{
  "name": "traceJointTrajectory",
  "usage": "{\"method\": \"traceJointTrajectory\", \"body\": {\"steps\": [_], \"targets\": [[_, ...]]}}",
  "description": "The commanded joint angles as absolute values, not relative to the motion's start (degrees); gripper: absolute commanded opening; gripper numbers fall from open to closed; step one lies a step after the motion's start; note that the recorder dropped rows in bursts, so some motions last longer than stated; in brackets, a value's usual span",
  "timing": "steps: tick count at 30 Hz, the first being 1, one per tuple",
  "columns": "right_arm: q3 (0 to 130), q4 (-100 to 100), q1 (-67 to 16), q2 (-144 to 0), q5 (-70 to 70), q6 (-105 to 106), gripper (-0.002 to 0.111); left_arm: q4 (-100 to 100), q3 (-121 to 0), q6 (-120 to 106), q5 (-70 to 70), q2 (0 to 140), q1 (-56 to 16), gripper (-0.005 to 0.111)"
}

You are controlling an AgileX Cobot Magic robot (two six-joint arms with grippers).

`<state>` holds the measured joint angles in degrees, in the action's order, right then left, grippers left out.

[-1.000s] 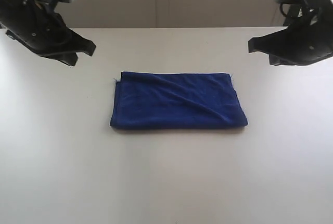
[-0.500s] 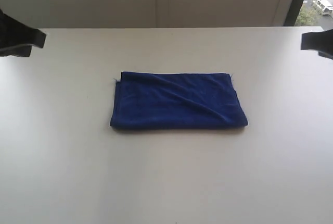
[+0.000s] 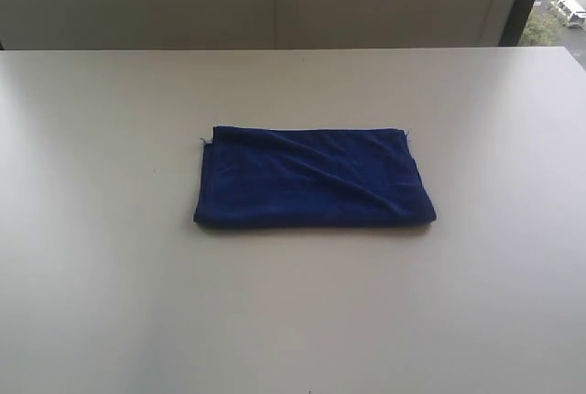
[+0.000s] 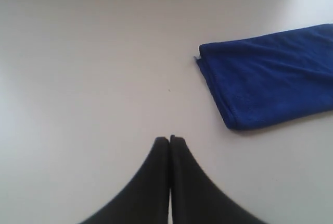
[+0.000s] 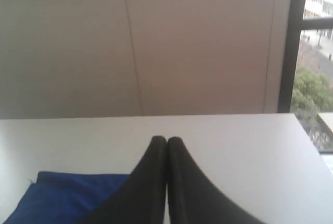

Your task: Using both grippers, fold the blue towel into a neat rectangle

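blue towel (image 3: 313, 177) sits centre frame on the table (image 3: 101, 302), already a rectangle, with a diagonal wrinkle toward its lower right. Both pinched closed and empty: left gripper (image 4: 169, 139), right gripper (image 5: 166, 140), clear of the cloth. Looks done; park high, don't snag edges.

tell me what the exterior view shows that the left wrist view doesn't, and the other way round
Only the exterior view: the whole dark blue fuzzy cloth towel, folded into a rectangle with all four edges visible, and a window strip at the far corner. No gripper shows there.
Only the left wrist view: the left gripper, its black fingers pressed shut, apart from the towel.
Both: the plain white table and one short end of the towel lying flat on it.
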<state>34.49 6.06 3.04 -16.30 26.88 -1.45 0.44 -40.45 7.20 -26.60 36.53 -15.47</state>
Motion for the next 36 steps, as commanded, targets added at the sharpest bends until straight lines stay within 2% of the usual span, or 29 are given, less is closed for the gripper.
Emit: {"method": "traceJointTrajectory", "body": {"steps": [1, 10, 14, 36], "targets": [[30.8, 5.8, 3.4, -7.0, 27.1, -1.5, 0.000, 0.5, -36.0, 7.5, -27.1, 27.6, -15.3, 0.000], [24.0, 2.2, 3.4, -1.1, 27.2, -1.2, 0.000, 0.5, -29.7, 7.5, -27.6, 19.4, -15.3, 0.000], [23.9, 1.1, 3.4, -1.0, 29.3, -1.2, 0.000, 0.5, -29.7, 7.5, -31.7, 19.4, -15.3, 0.000], [23.0, 1.4, 3.5, 0.0, 29.5, -1.2, 0.000, 0.5, -29.7, 7.5, -31.4, 19.4, -15.3, 0.000]]}}
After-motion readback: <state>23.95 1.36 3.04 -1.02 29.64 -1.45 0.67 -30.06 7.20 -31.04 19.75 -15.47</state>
